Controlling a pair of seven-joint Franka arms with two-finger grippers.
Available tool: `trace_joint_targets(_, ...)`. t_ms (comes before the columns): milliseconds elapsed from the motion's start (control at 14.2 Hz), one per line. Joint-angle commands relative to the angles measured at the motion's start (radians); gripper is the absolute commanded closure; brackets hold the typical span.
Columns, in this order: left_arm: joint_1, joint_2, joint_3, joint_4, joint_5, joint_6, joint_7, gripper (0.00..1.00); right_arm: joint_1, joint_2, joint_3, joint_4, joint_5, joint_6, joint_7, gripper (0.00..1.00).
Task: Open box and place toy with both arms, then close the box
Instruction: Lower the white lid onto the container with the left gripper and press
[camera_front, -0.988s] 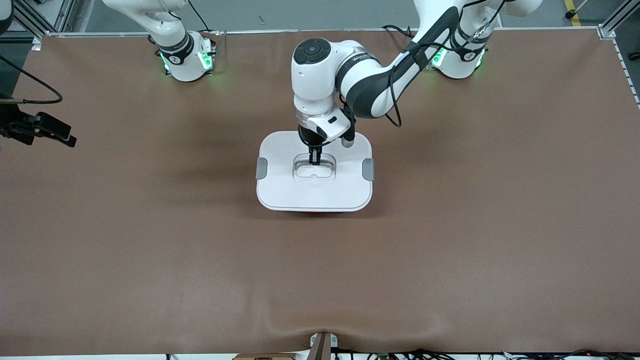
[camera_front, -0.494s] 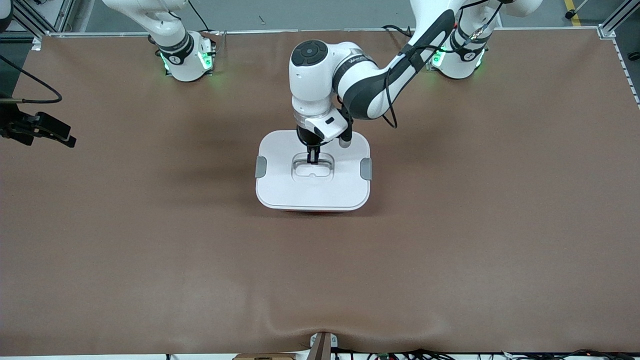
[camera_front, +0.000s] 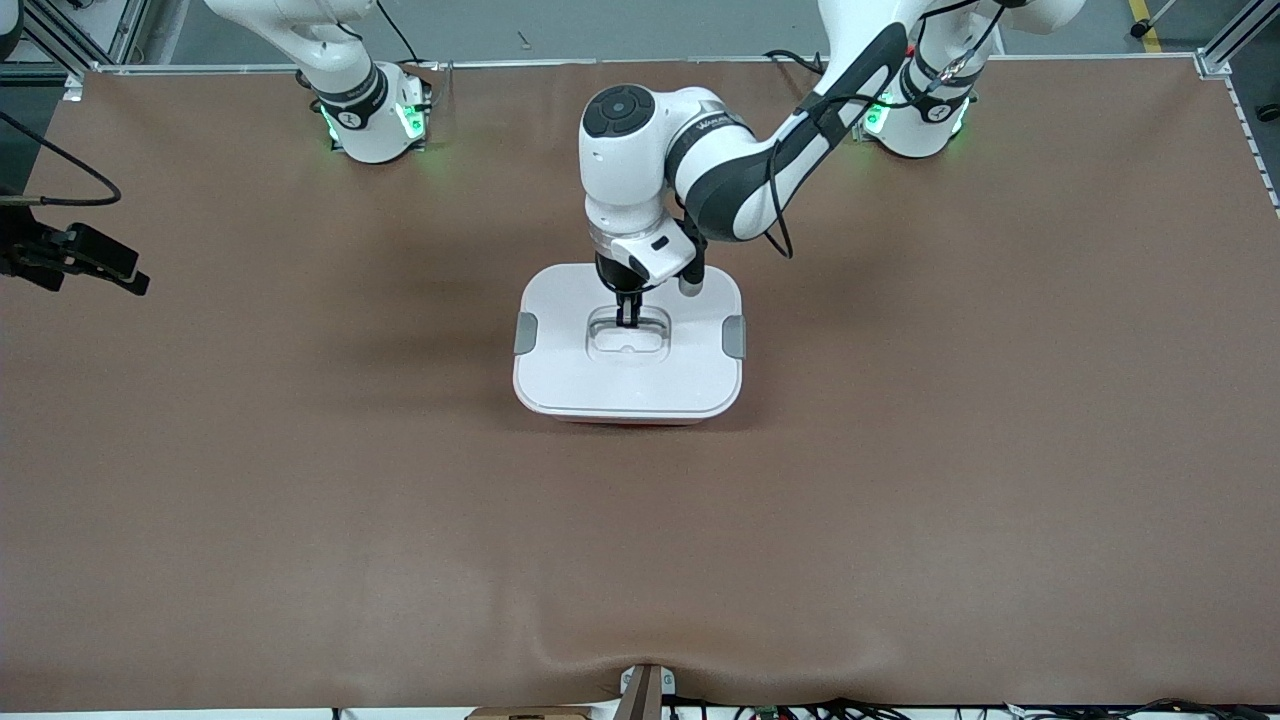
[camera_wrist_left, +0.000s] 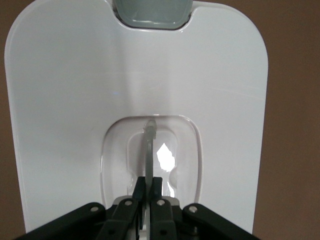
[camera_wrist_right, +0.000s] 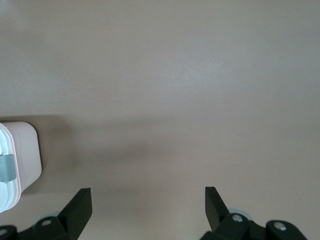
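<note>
The box sits near the middle of the bench, a bit closer to the edge where the robots stand. Its white lid is on top, with a grey clip on each side. The left gripper reaches down into the dip in the lid, and its fingers are pressed together, pinching the thin clear handle. I think it holds there because that is the only part to grab for moving the lid. The toy is not in sight, maybe inside. The right gripper waits over bare bench, near the edge at the right arm's end, fingers spread wide and holding nothing
</note>
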Motion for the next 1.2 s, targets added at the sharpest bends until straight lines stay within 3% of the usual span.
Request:
trace_joint_targets(0, -0.013, 0.006, 0.002, 0.004, 0.026, 0.008, -0.018, 1.0, 0.006, -0.004, -0.007, 0.001, 0.019, -0.005, 0.007, 0.0)
trace_joint_targets(1129, -0.001, 0.003, 0.004, -0.034, 0.026, 0.042, -0.027, 1.0, 0.021, -0.004, -0.005, -0.002, 0.017, 0.003, 0.007, 0.0)
